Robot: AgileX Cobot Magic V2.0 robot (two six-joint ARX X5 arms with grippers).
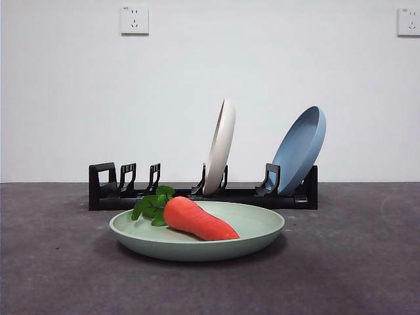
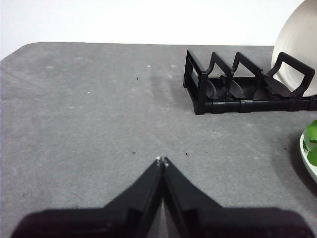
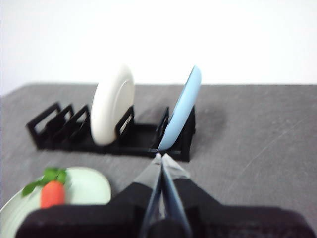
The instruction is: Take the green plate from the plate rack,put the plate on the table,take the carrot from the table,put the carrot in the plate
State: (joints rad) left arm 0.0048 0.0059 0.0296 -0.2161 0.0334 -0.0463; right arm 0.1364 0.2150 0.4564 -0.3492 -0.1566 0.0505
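On green plate (image 1: 252, 226): carrot (image 1: 197, 220) lying flat, long axis slanting, leaves toward rack (image 1: 111, 190), tip toward viewer. Left hand (image 2: 161, 160), right hand (image 3: 160, 156) both closed, empty.

Left hand (image 2: 162, 159): matte black tapered jaws, pale tips; right hand (image 3: 161, 155) alike

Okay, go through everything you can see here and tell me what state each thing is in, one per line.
green plate: flat on table, holding carrot
carrot: lying in green plate
cream plate: upright in rack
blue plate: leaning in rack
left gripper: shut, empty
right gripper: shut, empty
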